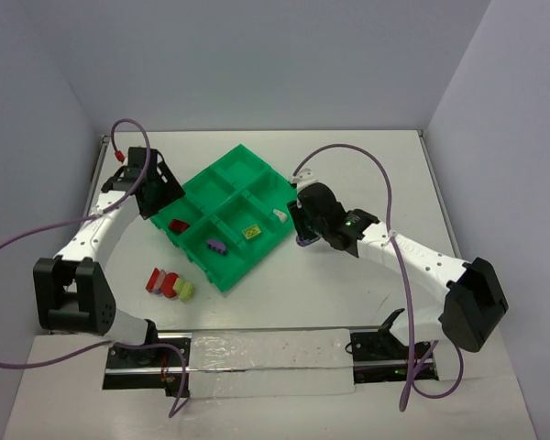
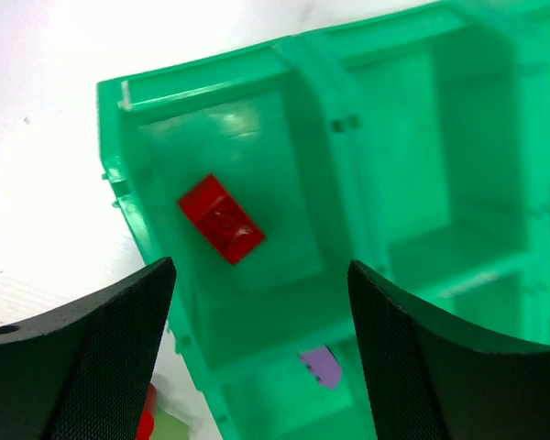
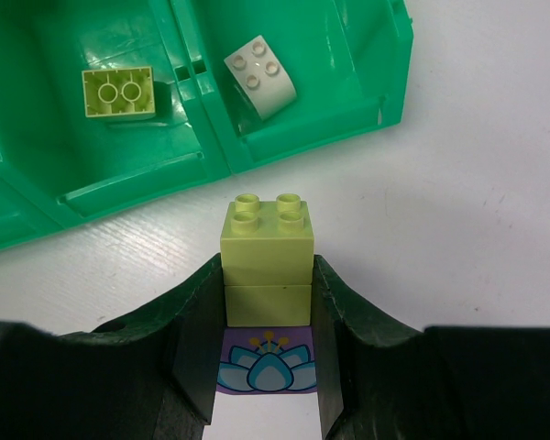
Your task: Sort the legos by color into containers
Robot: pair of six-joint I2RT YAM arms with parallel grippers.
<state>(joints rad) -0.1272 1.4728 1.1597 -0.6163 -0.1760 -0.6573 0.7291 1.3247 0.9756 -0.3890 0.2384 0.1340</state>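
1. Nearest the arm bases, a loose cluster of red, yellow and yellow-green plastic bricks (image 1: 170, 285) lies unsorted on the white table (image 1: 330, 293), near the tray's near corner. I cannot tell whether they are clipped together.
2. The right gripper (image 3: 267, 293) is pinched on a stack of two yellow-green plastic bricks (image 3: 267, 247) seated on a purple brick with a flower print (image 3: 266, 367). It holds the stack just outside the edge of the bright green plastic compartment tray (image 3: 293, 151). Its black fingers (image 3: 197, 348) press the flat side walls of the lower yellow-green brick and the purple one. Whether the stack rests on the table is unclear.
3. These bricks look light, rigid and glossy, so they should slip unless squeezed squarely on opposite flat walls, as here. The studded top offers no grip. The stack mixes two colours, and its joints may part or resist; it likely needs separating before sorting.
4. Inside the tray, each piece sits in its own bin:
   - a single yellow-green brick (image 3: 119, 93)
   - a white rounded brick (image 3: 261, 75) in the bin beside it
   - a small purple brick (image 1: 216, 246)
   - a red rectangular brick (image 2: 222, 218)
5. Farthest back, the left gripper (image 2: 261, 302) hangs spread wide and holds nothing, above the bin with the red brick.
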